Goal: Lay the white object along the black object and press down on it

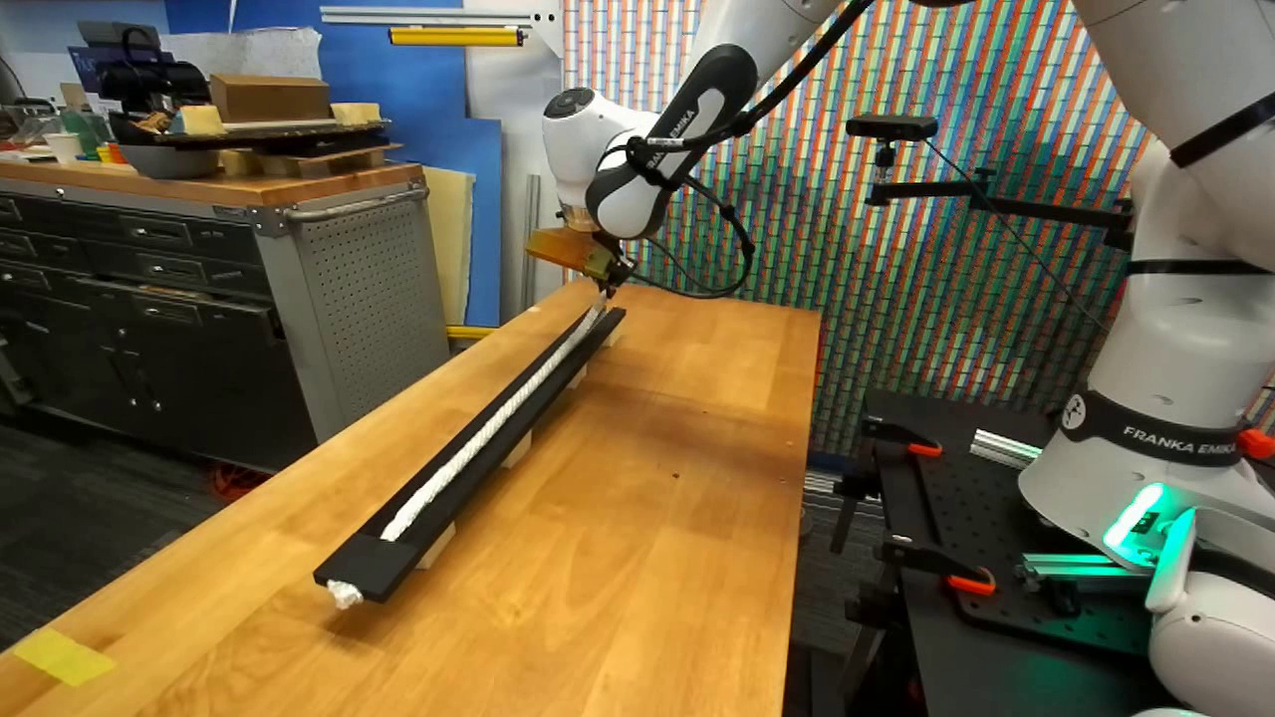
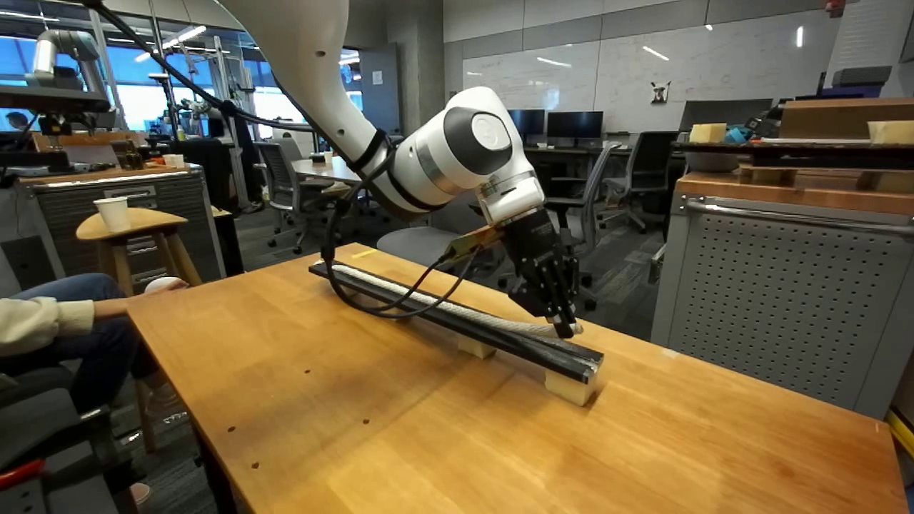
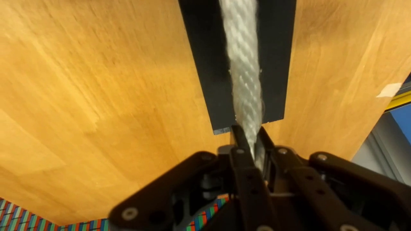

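Note:
A white rope, the white object, runs lengthwise over the black rail, the black object. Its near stretch passes under a black end section, and a white tip pokes out beyond. At the far end, my gripper is shut on the white object, whose short end shows just past the fingers in an exterior view. There the rope rises slightly off the black object. In the wrist view the white object runs down between the fingertips of my gripper, which stand by the rail's end.
Pale blocks prop the rail above the wooden table. A loop of black cable hangs from the arm in front of the rail. A person sits by the table. A metal cabinet stands beyond the table's edge.

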Robot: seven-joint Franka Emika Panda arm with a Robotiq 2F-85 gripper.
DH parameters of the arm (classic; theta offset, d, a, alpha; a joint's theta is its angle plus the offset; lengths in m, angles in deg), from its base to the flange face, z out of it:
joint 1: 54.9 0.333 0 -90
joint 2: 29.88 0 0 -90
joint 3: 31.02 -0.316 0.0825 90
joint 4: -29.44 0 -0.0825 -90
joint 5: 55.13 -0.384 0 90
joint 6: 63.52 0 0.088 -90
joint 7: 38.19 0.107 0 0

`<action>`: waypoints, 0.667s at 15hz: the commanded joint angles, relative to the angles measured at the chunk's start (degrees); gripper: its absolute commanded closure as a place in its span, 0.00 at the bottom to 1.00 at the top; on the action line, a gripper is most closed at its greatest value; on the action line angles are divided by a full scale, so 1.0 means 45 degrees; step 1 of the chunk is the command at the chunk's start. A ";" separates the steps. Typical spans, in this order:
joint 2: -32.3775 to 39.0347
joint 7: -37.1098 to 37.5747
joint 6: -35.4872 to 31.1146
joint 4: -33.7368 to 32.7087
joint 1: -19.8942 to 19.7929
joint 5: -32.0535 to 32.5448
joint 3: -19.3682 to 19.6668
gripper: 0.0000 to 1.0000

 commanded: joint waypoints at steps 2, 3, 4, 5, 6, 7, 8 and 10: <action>0.0754 -0.0261 0.0481 -0.1022 -0.0267 -0.0387 -0.0099 0.97; 0.0820 -0.0301 0.0473 -0.1065 -0.0305 -0.0419 -0.0139 0.97; 0.0858 -0.0339 0.0443 -0.1086 -0.0340 -0.0461 -0.0184 0.97; 0.0894 -0.0349 0.0417 -0.1111 -0.0363 -0.0490 -0.0204 0.97; 0.0921 -0.0340 0.0408 -0.1130 -0.0376 -0.0498 -0.0210 0.97; 0.0942 -0.0342 0.0408 -0.1156 -0.0394 -0.0513 -0.0212 0.97; 0.0958 -0.0335 0.0403 -0.1178 -0.0406 -0.0527 -0.0212 0.97; 0.1002 -0.0285 0.0384 -0.1266 -0.0434 -0.0576 -0.0197 0.97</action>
